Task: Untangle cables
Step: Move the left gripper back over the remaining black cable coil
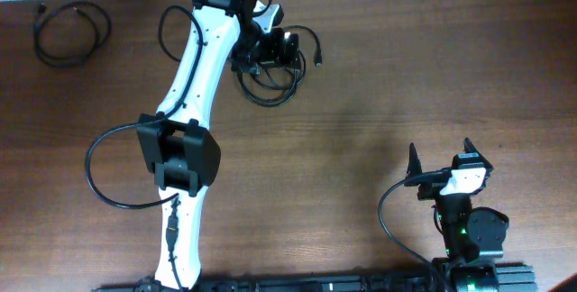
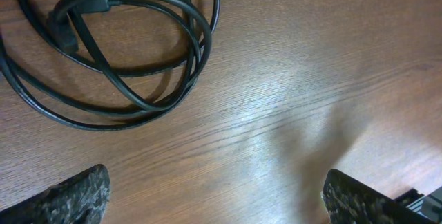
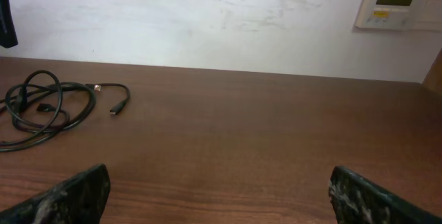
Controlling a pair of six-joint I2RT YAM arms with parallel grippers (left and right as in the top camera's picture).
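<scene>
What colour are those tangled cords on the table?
The cables are black, seen best in the left wrist view.

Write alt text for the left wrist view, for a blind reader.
A loose coil of black cables lies on a brown wooden table, upper left. The left gripper is open and holds nothing, its fingertips at the bottom corners.
</scene>
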